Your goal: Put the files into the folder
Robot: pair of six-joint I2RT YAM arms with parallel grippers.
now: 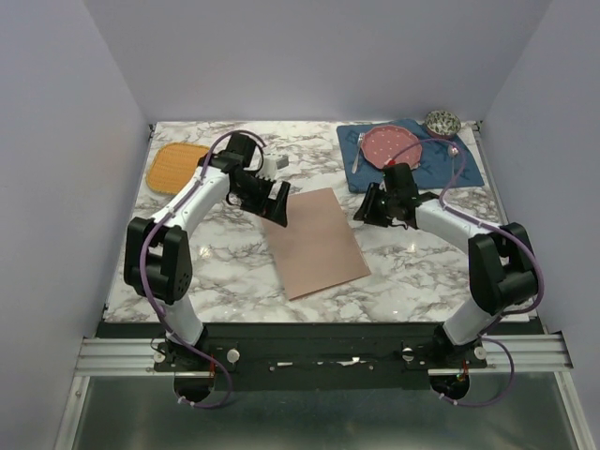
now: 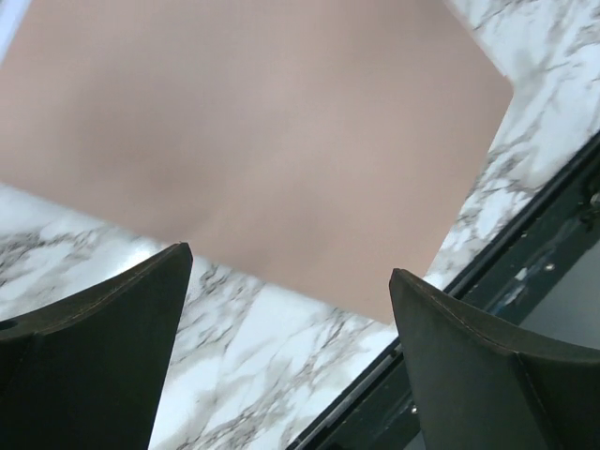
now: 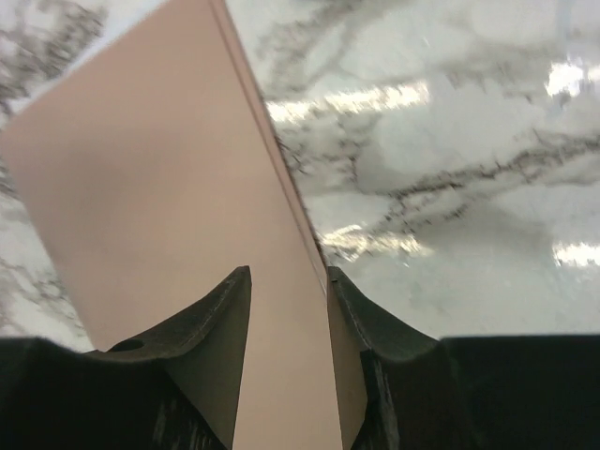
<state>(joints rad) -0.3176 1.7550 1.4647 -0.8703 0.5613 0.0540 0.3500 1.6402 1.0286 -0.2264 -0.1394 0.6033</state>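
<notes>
- The folder is lying closed and flat on the middle of the marble table, between the two grippers. Only a strip of white sheet is showing along the folder's far edge, so I am judging that the files are already sitting inside and that the closing step is ending.
- The right gripper is hanging low, just beside the far right edge of the folder. Its jaws are standing partly apart. In the right wrist view the folder's edge is running up between the fingers, but they are not pinching it.
- The left gripper is hovering over the far left corner of the folder, with its jaws spread wide and holding nothing. In the left wrist view only the cover and the marble are showing between the fingers.
- Both arms are reaching forward and bending inward toward the folder, wrists tilted down.
- The next move is probably calling for lifting both grippers straight up and away without catching the thin cover, because a dragging finger could flip it open.
</notes>
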